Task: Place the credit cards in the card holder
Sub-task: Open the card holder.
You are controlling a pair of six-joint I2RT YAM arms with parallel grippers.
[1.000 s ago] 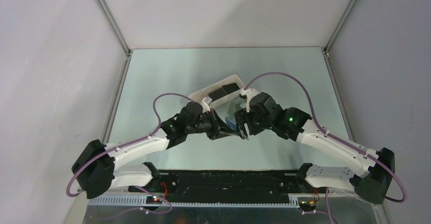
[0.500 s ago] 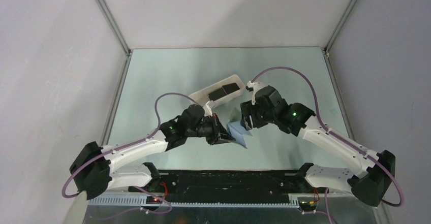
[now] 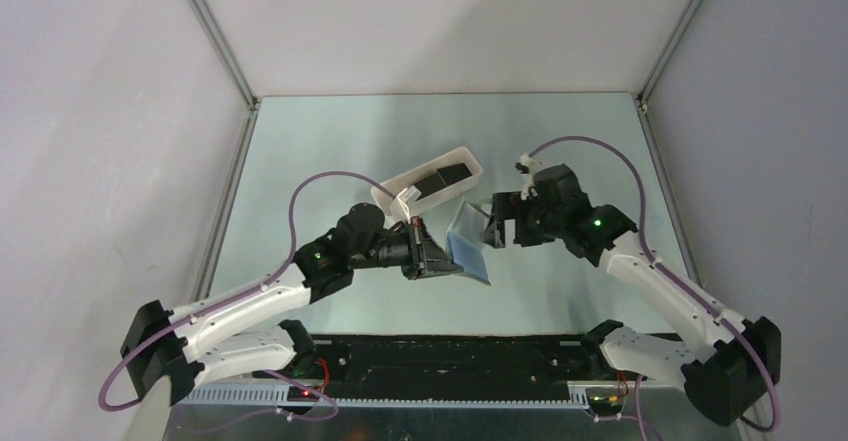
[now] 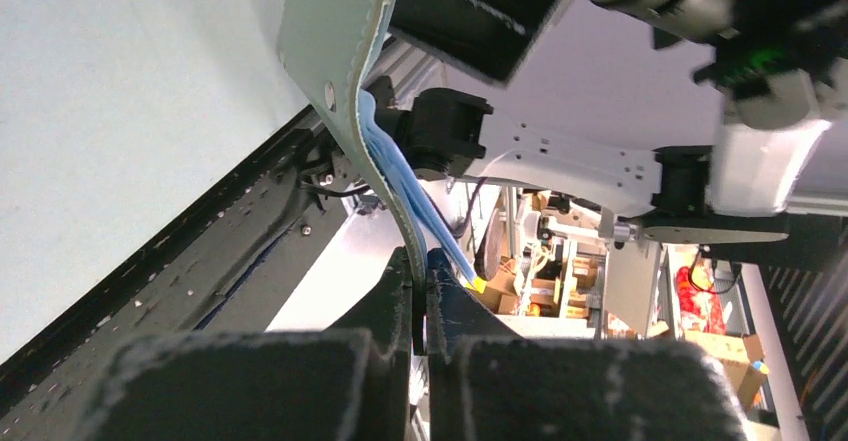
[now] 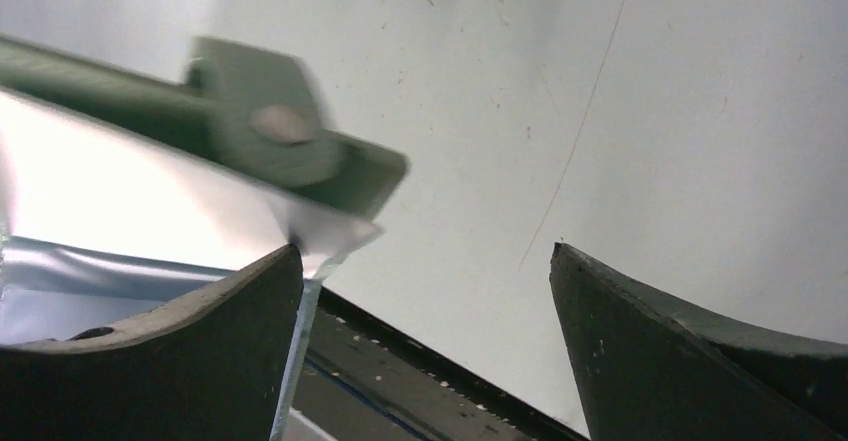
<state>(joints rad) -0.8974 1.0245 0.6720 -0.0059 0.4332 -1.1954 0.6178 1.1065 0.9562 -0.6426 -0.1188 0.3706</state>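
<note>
Left pincer (image 4: 420,291) is clamping the grey-green fabric folding card holder (image 3: 468,244), propping it open for loading; right pincer (image 3: 493,225), jaws apart, is hovering beside it.

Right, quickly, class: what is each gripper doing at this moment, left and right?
Left gripper: jaws closed on the card holder.
Right gripper: jaws open, holding nothing.
</note>
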